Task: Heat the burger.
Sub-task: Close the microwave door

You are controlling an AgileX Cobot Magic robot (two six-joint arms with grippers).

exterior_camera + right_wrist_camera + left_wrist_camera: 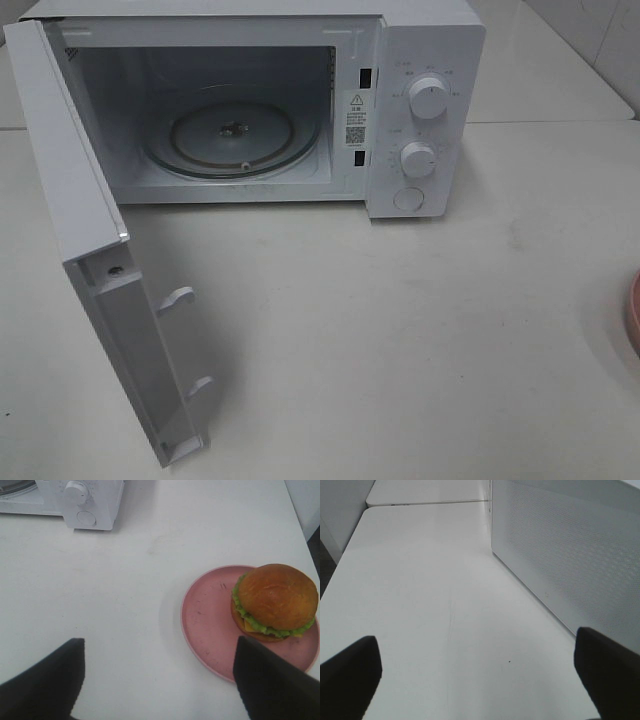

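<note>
The burger, with a glossy brown bun, green lettuce and yellow cheese, sits on the far side of a round pink plate in the right wrist view. My right gripper hangs above the table beside the plate. Its dark fingers are wide apart with nothing between them, so it is open. One finger overlaps the plate's near rim in the picture. My left gripper is open over bare table beside the microwave door. In the exterior high view neither gripper shows, the burger is out of view, and only the plate edge shows.
A white microwave stands at the back with its door swung wide to the left. Its glass turntable has nothing on it. Two knobs and a button are on its right panel. The microwave corner shows beyond the right gripper.
</note>
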